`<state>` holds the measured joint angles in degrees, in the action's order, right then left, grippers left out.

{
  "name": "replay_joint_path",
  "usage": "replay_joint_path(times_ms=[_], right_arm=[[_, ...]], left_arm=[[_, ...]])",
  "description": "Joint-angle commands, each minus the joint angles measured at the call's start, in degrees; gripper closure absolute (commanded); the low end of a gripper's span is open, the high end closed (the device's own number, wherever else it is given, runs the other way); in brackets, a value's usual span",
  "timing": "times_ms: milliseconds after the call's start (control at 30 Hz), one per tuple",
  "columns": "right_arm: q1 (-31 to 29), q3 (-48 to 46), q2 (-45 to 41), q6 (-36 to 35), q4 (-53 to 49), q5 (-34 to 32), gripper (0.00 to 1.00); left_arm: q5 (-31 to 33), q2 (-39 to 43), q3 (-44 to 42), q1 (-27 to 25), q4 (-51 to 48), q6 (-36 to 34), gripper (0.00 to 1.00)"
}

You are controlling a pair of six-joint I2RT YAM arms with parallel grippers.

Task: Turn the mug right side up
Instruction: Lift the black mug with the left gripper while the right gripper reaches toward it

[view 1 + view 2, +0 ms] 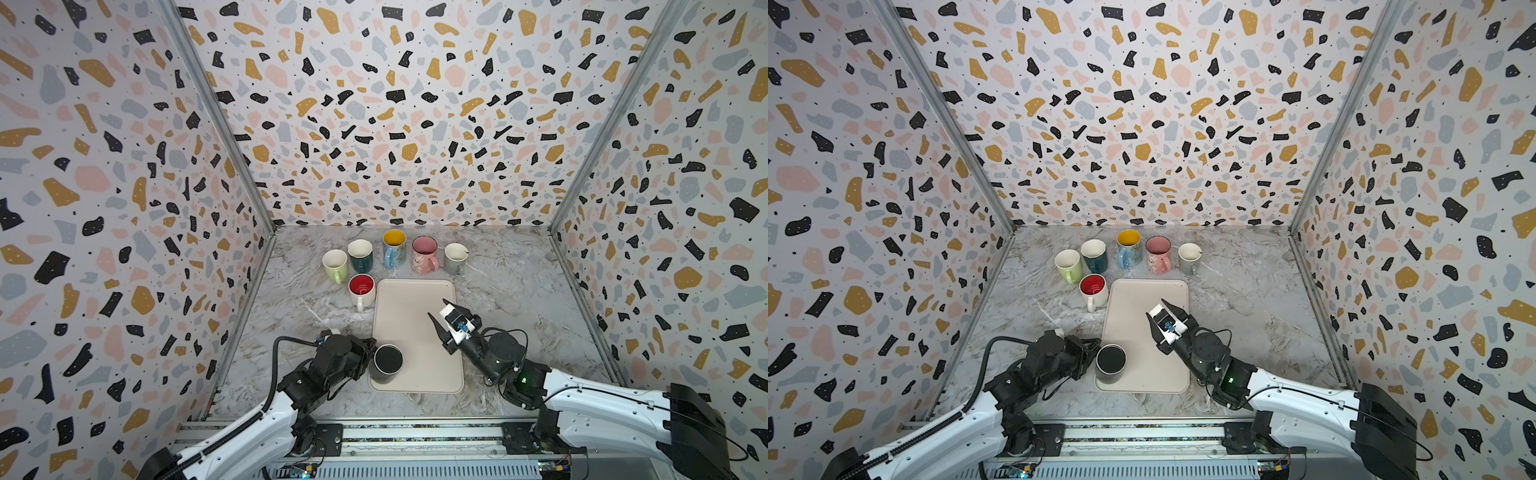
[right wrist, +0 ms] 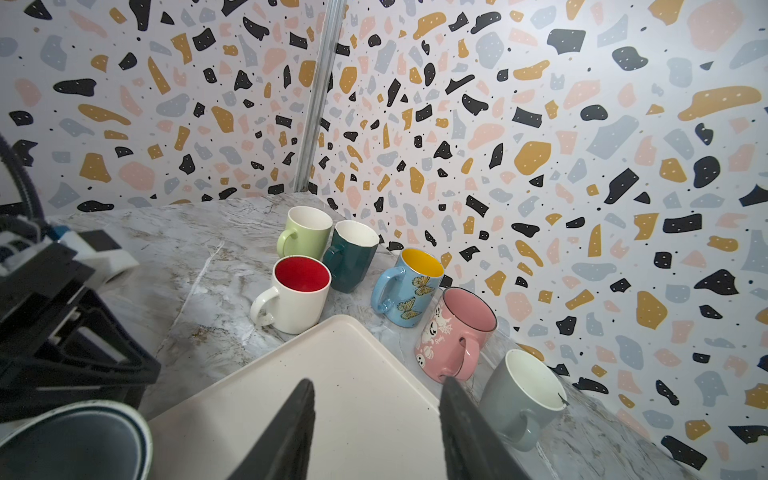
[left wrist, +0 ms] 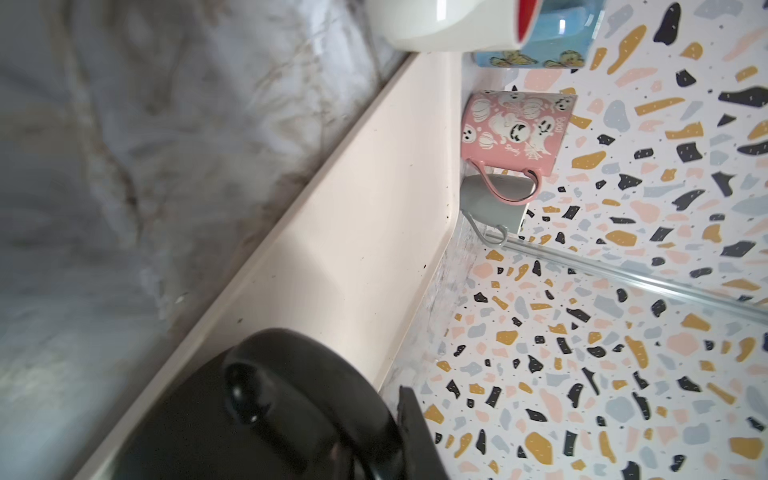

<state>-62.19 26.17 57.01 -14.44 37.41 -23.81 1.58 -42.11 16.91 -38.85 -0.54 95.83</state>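
A black mug (image 1: pixel 387 363) (image 1: pixel 1111 361) stands on the near left corner of the cream tray (image 1: pixel 411 299). A flat dark disc inside a pale ring faces up, which looks like its base. My left gripper (image 1: pixel 370 353) is at the mug's left side, shut on its handle (image 3: pixel 266 390). In the left wrist view one dark finger (image 3: pixel 415 440) lies against the handle and the other is hidden. My right gripper (image 1: pixel 437 308) (image 2: pixel 378 382) hovers open over the tray's right half with nothing between its fingers. The mug's rim (image 2: pixel 83 432) shows at the edge of the right wrist view.
Several upright mugs stand behind the tray: light green (image 1: pixel 335 264), teal (image 1: pixel 360 254), blue with a yellow inside (image 1: pixel 394 247), pink (image 1: pixel 424 253) and grey (image 1: pixel 456 257). A white mug with a red inside (image 1: pixel 361 291) touches the tray's far left corner. Patterned walls enclose three sides.
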Motion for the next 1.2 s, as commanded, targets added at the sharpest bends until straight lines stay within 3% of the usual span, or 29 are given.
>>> replay_joint_path(times_ms=[0, 367, 667, 933, 1167], right_arm=[[0.32, 1.23, -0.28, 0.32, -0.18, -1.06, 0.49], [0.39, 2.53, -0.37, 0.06, -2.61, -2.36, 0.49], [1.12, 7.07, -2.28, 0.84, -9.98, -1.96, 0.49], [7.00, 21.12, -0.28, 8.56, -31.20, 11.10, 0.49], [9.20, 37.83, 7.63, 12.35, -50.17, 19.24, 0.44]], left_arm=[[3.34, -1.69, 9.59, 0.09, -0.49, -14.98, 1.00], [-4.56, -10.62, 19.19, 0.09, 2.17, -32.00, 1.00], [-7.75, -16.87, 30.47, 0.03, -2.12, -59.03, 1.00], [-5.46, -16.77, 30.81, -2.89, 5.60, -78.42, 1.00], [-2.68, -16.84, 25.94, -6.05, 21.25, -91.40, 1.00]])
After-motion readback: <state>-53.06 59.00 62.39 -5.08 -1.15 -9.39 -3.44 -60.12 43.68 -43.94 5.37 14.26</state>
